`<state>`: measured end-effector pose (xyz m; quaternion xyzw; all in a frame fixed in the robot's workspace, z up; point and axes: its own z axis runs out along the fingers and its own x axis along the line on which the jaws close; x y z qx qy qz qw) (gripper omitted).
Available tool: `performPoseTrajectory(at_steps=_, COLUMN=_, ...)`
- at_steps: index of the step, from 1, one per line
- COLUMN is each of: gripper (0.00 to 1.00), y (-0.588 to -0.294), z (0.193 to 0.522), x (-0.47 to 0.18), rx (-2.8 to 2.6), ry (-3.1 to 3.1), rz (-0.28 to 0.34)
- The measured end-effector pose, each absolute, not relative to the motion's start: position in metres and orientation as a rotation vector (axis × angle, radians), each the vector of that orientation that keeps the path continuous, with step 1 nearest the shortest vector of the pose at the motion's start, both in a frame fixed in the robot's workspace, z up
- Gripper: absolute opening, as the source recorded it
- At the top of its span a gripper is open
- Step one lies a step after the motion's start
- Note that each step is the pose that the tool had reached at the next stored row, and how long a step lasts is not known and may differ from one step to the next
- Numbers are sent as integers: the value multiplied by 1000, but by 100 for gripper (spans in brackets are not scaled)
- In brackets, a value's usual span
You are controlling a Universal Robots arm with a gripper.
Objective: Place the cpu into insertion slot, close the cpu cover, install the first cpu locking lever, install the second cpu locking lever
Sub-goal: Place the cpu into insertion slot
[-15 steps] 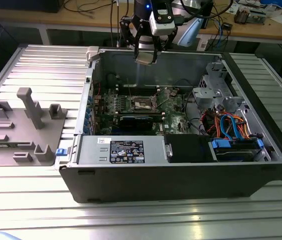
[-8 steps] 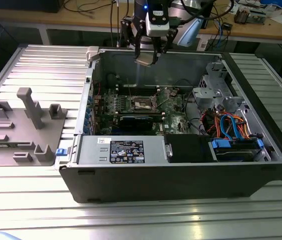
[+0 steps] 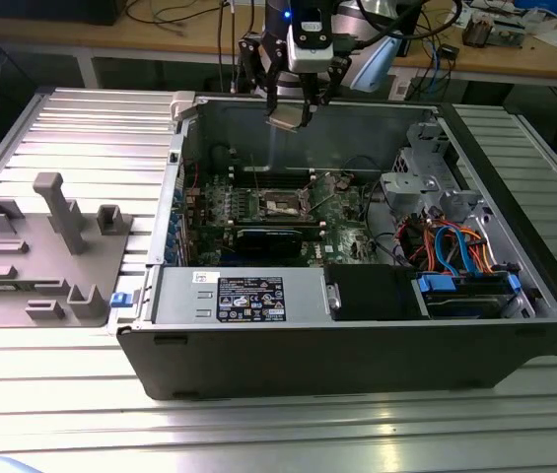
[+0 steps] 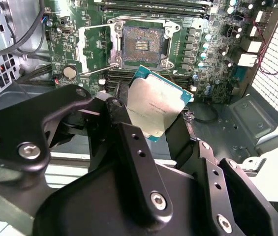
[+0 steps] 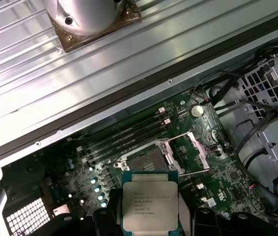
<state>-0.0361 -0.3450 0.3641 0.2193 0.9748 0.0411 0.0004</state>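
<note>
Gripping: the gripper (image 3: pixel 289 108) clamps the cpu (image 4: pixel 154 105) by two opposite edges (metal top showing in both wrist views).
Position: held high over the open computer case (image 3: pixel 357 355), well apart from the insertion slot (image 4: pixel 141 45).
Cover: the cpu cover (image 4: pixel 95 46) lies swung open beside the bare slot.

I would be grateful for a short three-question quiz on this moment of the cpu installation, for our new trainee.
1. Short answer: what is the gripper holding above the open case?
2. True or false: the insertion slot is already filled.
3. Multiple choice: the cpu cover is A) closed over the slot, B) swung open beside the slot, C) clamped in the gripper.

Key: 1. the cpu; 2. false, the slot is bare; 3. B.
</note>
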Motion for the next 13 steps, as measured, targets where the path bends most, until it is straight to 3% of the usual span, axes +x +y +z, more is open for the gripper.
performPoseTrajectory(at_steps=13, gripper=55, y=-345, z=361, x=-36, rx=815, ry=3027, rz=129)
